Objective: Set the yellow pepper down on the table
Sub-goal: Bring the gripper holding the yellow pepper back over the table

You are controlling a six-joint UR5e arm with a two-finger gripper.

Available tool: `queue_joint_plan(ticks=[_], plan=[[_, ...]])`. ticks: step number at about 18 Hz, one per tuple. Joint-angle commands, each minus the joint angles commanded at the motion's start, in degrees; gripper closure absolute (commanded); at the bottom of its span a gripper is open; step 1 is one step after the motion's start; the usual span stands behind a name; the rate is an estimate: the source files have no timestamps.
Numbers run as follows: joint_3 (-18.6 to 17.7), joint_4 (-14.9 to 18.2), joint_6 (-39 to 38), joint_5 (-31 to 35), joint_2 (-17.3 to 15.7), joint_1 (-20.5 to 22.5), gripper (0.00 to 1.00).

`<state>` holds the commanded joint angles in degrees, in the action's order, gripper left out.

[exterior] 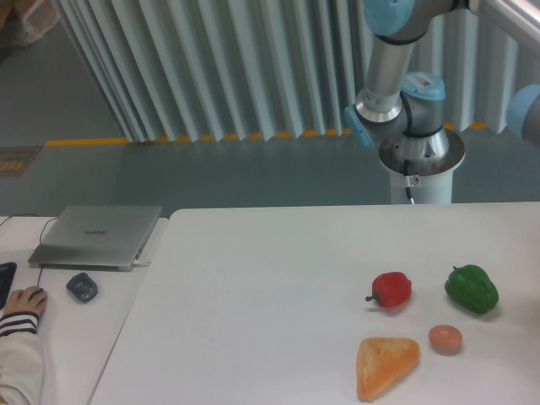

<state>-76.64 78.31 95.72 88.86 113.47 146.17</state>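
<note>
The yellow pepper is out of view. The white table [270, 287] fills the lower part of the camera view. Only the arm's base and lower links [396, 93] show behind the table's far edge, with another blue joint [527, 110] at the right border. The gripper itself is outside the frame.
On the table's right side lie a red pepper [391, 289], a green pepper [471, 288], a small brown egg-like item [445, 338] and a toast slice [384, 365]. The side desk at left holds a grey laptop [97, 235], a mouse [82, 287] and a person's hand [24, 301].
</note>
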Motion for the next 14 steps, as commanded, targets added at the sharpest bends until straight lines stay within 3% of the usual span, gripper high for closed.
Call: queue_joint_plan(ticks=[7,11,14], plan=[[0.0,0.3,-10.6,-0.7,0.0,-6.0,0.37],[-0.5,0.7,-17.7,-6.6,0.2,-8.2,0.37],[-2.5,0.4,-18.1,-6.9,0.4,-10.3,0.37]])
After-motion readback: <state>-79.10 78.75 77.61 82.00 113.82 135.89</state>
